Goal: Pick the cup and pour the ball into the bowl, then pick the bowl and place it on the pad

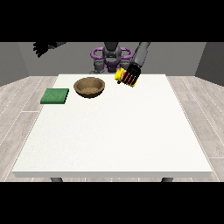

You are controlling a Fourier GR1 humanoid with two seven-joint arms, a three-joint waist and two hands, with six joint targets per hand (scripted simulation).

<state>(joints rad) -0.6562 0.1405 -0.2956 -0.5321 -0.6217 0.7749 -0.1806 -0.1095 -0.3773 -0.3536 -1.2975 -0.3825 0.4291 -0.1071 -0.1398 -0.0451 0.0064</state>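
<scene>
Gripping the cup [123, 77], robot hand [132, 75] fingers curled.

We note the hand at the view's right [132, 75] lowered over the table's far edge, fingers curled. The hand at the view's left [42, 47] is raised high, out sideways.

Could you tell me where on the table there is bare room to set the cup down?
The whole near half of the table is bare, as is its right side below the cup. The far left is crowded: the bowl sits beside the green pad, with only a narrow strip between them.
</scene>
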